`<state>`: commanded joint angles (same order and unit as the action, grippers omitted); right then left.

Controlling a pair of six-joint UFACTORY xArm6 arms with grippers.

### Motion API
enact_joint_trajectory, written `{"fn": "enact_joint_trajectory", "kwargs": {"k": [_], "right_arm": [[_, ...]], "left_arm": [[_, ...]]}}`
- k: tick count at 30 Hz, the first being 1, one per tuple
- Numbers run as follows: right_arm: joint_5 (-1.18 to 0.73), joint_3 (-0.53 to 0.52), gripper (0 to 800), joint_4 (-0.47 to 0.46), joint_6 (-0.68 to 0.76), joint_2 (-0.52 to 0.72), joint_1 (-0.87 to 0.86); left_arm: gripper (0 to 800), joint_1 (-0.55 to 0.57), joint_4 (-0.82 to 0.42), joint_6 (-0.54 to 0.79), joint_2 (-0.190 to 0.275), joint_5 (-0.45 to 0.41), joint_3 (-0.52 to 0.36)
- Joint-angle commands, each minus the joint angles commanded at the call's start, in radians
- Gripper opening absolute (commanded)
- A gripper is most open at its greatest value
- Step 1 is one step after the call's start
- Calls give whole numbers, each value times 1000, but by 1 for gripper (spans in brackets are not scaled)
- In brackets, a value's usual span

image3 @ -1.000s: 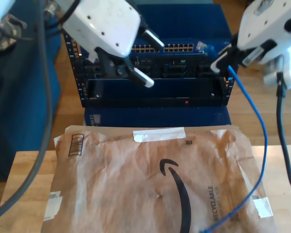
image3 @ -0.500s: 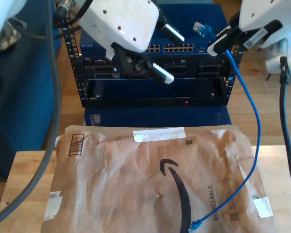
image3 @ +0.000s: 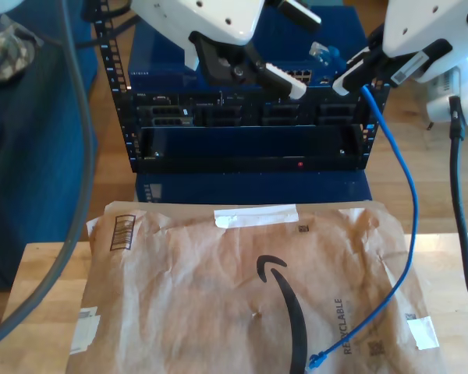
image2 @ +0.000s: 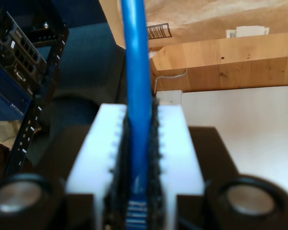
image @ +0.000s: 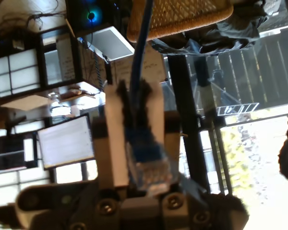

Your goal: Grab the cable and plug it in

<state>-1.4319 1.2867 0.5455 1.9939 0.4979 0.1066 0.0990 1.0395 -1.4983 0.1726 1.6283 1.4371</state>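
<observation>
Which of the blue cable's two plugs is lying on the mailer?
The plug at the blue cable's lower end, resting on the mailer near the exterior view's bottom edge; the other plug is raised before the rack.

A paper envelope (image3: 218,296) is lying flat on the bench (image3: 40,273), covering most of it. Behind the bench, an equipment rack (image3: 249,128) is standing on the floor (image3: 113,183). The cable (image3: 409,195) is resting one plug on the envelope near the exterior view's lower right and climbing to one end effector (image3: 345,80) before the rack's upper corner on the exterior view's right. Another end effector (image3: 304,53) is hanging just beside it, toward the exterior view's left.
</observation>
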Motion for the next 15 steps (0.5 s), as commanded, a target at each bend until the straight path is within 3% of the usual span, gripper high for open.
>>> {"fn": "enact_joint_trajectory", "kwargs": {"k": [15], "right_arm": [[2,-29,30,3,-6,-2,0]], "left_arm": [[798,-9,44,-9,-15,78,0]]}}
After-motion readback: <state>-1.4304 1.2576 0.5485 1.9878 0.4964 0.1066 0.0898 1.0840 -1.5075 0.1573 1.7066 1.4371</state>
